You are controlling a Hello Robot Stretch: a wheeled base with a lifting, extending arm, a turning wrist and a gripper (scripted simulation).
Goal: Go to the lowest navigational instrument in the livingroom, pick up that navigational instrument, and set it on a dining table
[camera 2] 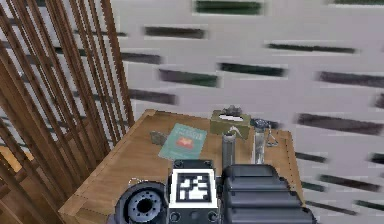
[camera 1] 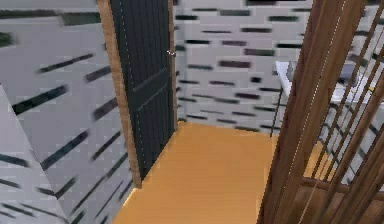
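Note:
In the arm side view a wooden table (camera 2: 105,175) stands against a white wall with dark dashes. On it lie a flat teal item with a red patch (camera 2: 183,141) and an olive box (camera 2: 232,125) with a small dark thing on top. A small round dark object (camera 2: 262,124) sits beside the box, too small to name. Two grey upright posts (camera 2: 228,150) stand near them. At the bottom edge is a white marker square (camera 2: 195,187) with the gripper's dark body (camera 2: 141,206) right of it. Its far end cannot be made out, so I cannot tell whether it holds anything.
A wooden slatted screen (camera 2: 60,90) rises at the arm side view's left and again at the forward view's right (camera 1: 320,110). Ahead lie an orange floor (camera 1: 210,170), a dark door (camera 1: 145,80) in a wooden frame, and a white table (camera 1: 290,80) by the far wall.

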